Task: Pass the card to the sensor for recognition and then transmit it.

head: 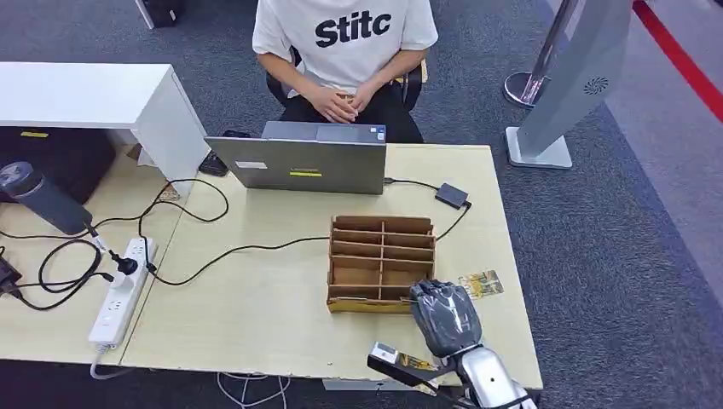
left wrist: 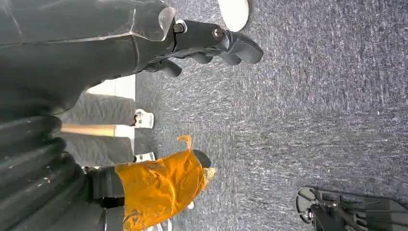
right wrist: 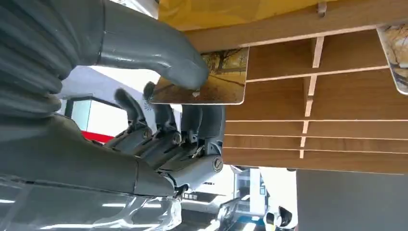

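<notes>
My right hand [head: 444,316] hovers at the near right corner of the wooden card organizer [head: 381,261]. It pinches a card [right wrist: 207,79] with an autumn landscape picture between thumb and fingers [right wrist: 163,115], just in front of the organizer's [right wrist: 327,96] slots. A second picture card [head: 482,284] lies flat on the table right of the organizer and another reaches into the right wrist view. The small black power adapter sits at the far right, cabled to the laptop [head: 309,159]. My left hand [left wrist: 211,41] hangs over the carpet, holding nothing.
A person in a white shirt [head: 345,38] sits behind the laptop, hands folded. A power strip [head: 122,291] with looping cables and a dark bottle [head: 41,198] lie at the left. A white stand [head: 563,94] rises beyond the table's right edge [head: 511,256].
</notes>
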Motion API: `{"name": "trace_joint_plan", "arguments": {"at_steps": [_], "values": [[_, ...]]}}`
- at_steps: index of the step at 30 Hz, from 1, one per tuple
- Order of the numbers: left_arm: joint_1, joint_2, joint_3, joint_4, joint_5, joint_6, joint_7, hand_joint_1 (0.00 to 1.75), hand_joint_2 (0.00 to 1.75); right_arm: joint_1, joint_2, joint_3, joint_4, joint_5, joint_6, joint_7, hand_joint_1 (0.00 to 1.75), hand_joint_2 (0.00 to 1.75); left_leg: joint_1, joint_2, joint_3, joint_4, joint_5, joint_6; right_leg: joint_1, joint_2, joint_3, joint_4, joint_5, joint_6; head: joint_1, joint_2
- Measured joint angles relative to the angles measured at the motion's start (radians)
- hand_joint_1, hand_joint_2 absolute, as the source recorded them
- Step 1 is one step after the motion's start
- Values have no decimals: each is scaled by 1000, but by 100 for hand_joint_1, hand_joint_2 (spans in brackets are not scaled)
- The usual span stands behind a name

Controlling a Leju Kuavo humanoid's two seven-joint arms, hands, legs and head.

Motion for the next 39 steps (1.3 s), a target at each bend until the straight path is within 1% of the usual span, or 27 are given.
{"name": "trace_joint_plan", "arguments": {"at_steps": [1,2,6,8,11,14,16,17,19,20,21,22,24,27,30,34,36,39], "values": [[0,0,0,0,-2,-2,0,0,175,-6,0,0,5,-1,0,-6,162,175,0,0,0,0,0,0,0,0,0,0,0,0,0,0],[0,0,0,0,-6,-4,0,0,175,-15,1,0,10,-3,0,-11,168,175,0,0,0,0,0,0,0,0,0,0,0,0,0,0],[0,0,0,0,-26,-7,0,0,175,-58,7,1,30,-6,0,-21,169,175,0,0,0,0,0,0,0,0,0,0,0,0,0,0],[-1,0,-1,0,-33,-10,0,0,175,-79,11,2,34,-6,-2,-22,173,175,0,0,0,0,0,0,0,0,0,0,0,0,0,0],[-2,-1,-2,0,-40,-13,-1,0,175,-114,13,3,32,1,-2,-24,171,175,0,0,0,0,0,0,0,0,0,0,0,0,0,0],[-5,-3,-3,0,-50,-14,-1,0,175,-155,13,8,8,10,0,-21,173,175,0,0,0,0,1,0,0,1,0,0,1,0,0,0],[-7,-5,-3,0,-53,-15,-1,0,175,-185,13,16,-16,4,8,-19,169,175,0,1,0,0,1,0,0,1,0,0,1,0,0,0],[-8,-5,-3,0,-54,-16,-1,0,175,-199,13,22,-35,-6,14,-19,175,175,0,1,0,0,1,0,0,1,0,0,1,0,0,0],[-8,-5,-3,0,-56,-18,-1,0,175,-222,13,29,-72,-39,37,-30,175,175,0,0,0,0,1,0,0,1,0,0,1,0,0,0],[-8,-5,-3,0,-56,-19,-1,0,175,-234,13,34,-94,-79,59,-48,175,175,0,0,0,0,1,0,0,1,0,0,1,0,0,0],[-8,-5,-3,0,-57,-21,-1,0,175,-245,13,38,-114,-115,79,-61,171,175,0,1,0,0,1,0,0,1,0,0,1,0,0,0],[-8,-5,-3,0,-59,-23,-1,0,175,-258,13,46,-136,-148,99,-71,175,175,0,1,0,0,1,0,0,1,0,1,1,0,0,0],[-9,-5,-3,0,-62,-24,-2,0,175,-280,13,56,-171,-211,132,-94,175,175,0,1,0,0,1,0,0,1,0,1,1,0,0,0],[-9,-5,-3,0,-67,-25,-3,0,175,-318,13,74,-211,-275,179,-108,175,175,0,1,0,0,1,0,0,1,0,1,1,0,0,0],[-15,-5,-4,0,-78,-33,-2,0,175,-379,14,88,-223,-320,241,-105,175,175,0,1,0,0,1,0,0,1,0,1,1,-1,0,0],[-26,-5,-13,0,-95,-36,1,0,175,-487,30,101,-198,-387,319,-85,175,175,0,1,0,0,2,0,0,1,0,1,2,-1,0,0],[-32,-5,-19,0,-103,-38,2,0,175,-536,43,103,-166,-408,340,-70,175,175,0,1,0,0,2,0,0,1,0,1,2,-1,0,0],[-38,-5,-27,0,-111,-45,3,0,175,-598,61,103,-113,-418,353,-54,175,175,0,1,1,0,2,0,0,2,0,1,2,-2,0,0]]}}
